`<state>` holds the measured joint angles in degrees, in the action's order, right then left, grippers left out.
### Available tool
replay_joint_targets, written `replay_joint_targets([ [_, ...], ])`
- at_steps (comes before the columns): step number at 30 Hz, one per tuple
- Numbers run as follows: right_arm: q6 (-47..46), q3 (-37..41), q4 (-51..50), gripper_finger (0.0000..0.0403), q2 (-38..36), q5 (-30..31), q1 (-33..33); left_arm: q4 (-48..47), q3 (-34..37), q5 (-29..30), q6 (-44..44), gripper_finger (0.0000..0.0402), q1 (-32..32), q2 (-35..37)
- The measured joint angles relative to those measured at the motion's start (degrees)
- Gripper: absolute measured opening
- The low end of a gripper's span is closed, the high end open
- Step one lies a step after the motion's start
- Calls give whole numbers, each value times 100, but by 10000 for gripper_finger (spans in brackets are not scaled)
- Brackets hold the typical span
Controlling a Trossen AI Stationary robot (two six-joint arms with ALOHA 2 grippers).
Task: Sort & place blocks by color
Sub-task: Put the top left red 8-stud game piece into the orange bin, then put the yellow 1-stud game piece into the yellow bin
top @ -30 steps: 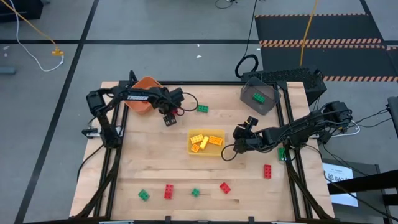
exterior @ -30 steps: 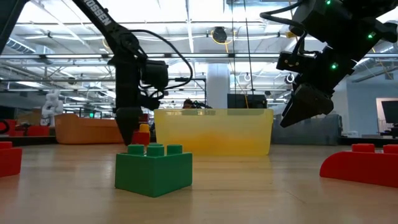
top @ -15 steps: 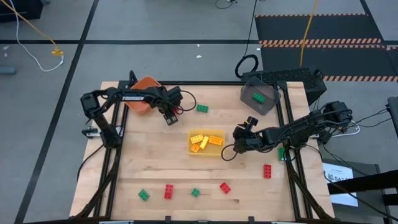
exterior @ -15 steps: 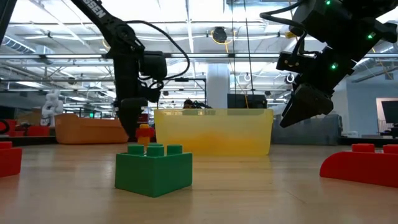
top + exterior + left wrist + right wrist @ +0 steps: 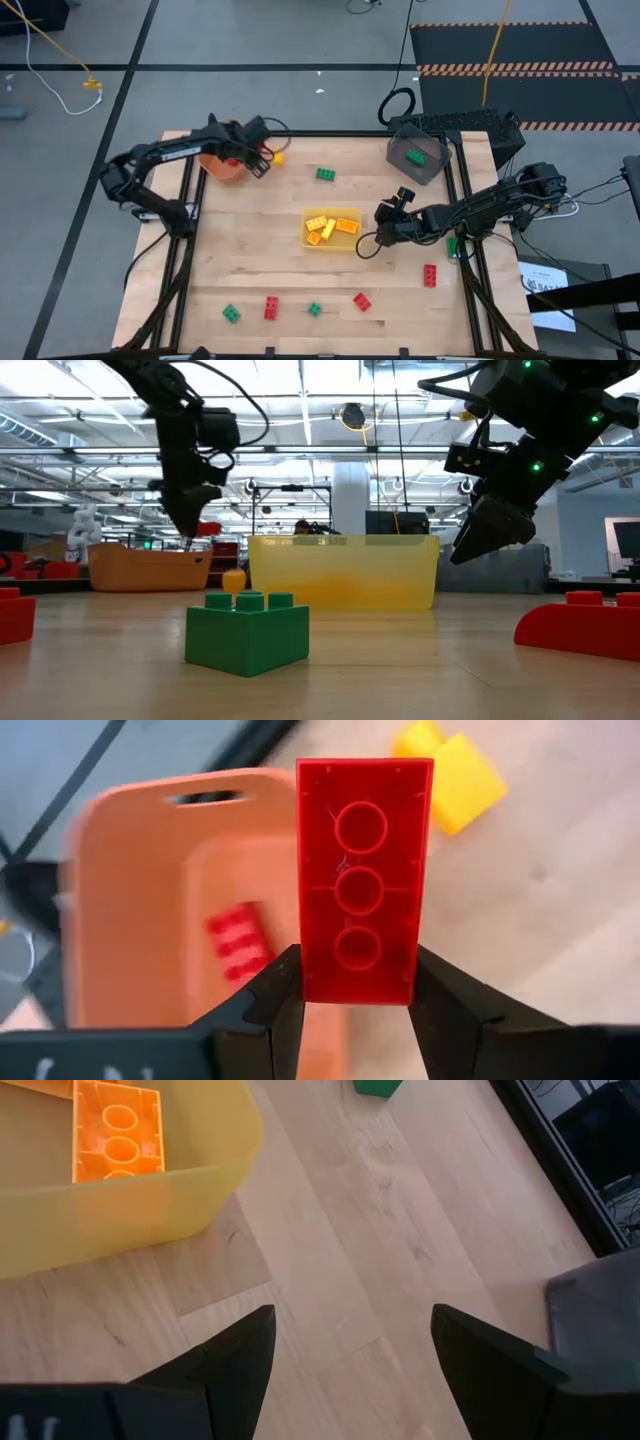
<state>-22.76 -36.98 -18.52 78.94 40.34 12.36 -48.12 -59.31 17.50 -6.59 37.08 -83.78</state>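
The left gripper (image 5: 350, 1010) pinches a long red studded plastic brick (image 5: 362, 880) by its near end, poised beside the orange plastic bin (image 5: 130, 910); the right gripper (image 5: 345, 1360), gaping empty, waits far off.

Grey floor (image 5: 250, 40), black tape lines (image 5: 300, 67)

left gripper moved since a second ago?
Yes. The left gripper, shut on a red block, went from mid-table back to the orange bin.

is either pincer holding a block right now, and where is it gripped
The left pincer holds a red block by its two long sides near one end, beside the orange bin. The right pincer is open and holds nothing.
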Motion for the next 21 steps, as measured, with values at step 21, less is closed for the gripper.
replay_joint_targets([
  [21, -36, -1, 0, 258, 0, -9, 0, -536, -2, 4, 45, 302, 1120, 150],
])
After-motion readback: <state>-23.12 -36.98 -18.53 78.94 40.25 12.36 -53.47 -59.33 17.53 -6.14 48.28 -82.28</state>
